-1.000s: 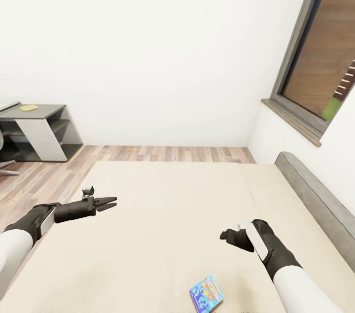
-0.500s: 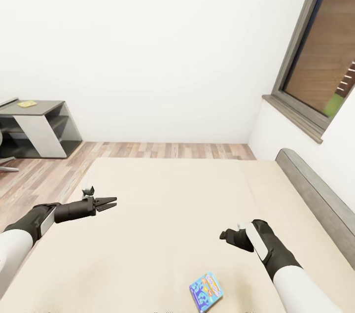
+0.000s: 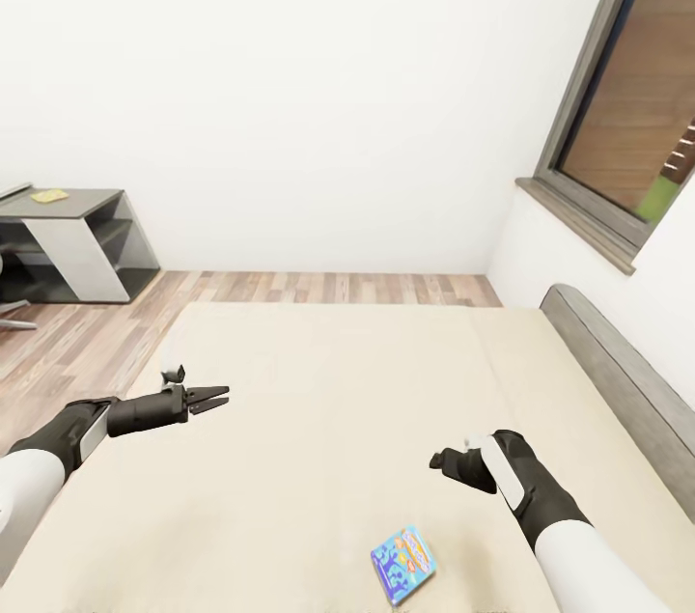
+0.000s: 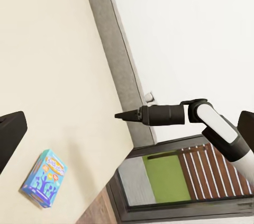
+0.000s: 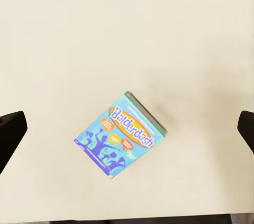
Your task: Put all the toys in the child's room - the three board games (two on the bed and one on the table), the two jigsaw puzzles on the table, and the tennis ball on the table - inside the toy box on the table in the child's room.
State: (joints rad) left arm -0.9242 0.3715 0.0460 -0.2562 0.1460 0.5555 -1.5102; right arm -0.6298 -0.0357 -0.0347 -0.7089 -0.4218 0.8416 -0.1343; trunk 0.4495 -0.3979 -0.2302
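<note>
Right wrist view: blue board game on bed reads "Balderdash".

Bare bed surrounds the board game.

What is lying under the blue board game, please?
The blue board game lies flat on the beige bed, with the bed cover directly under it. Whether anything is hidden beneath the box cannot be seen, because the box covers that spot.

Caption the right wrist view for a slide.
Right wrist camera looking down on a blue Balderdash board game lying flat on the beige bed, framed between open gripper fingers.
</note>
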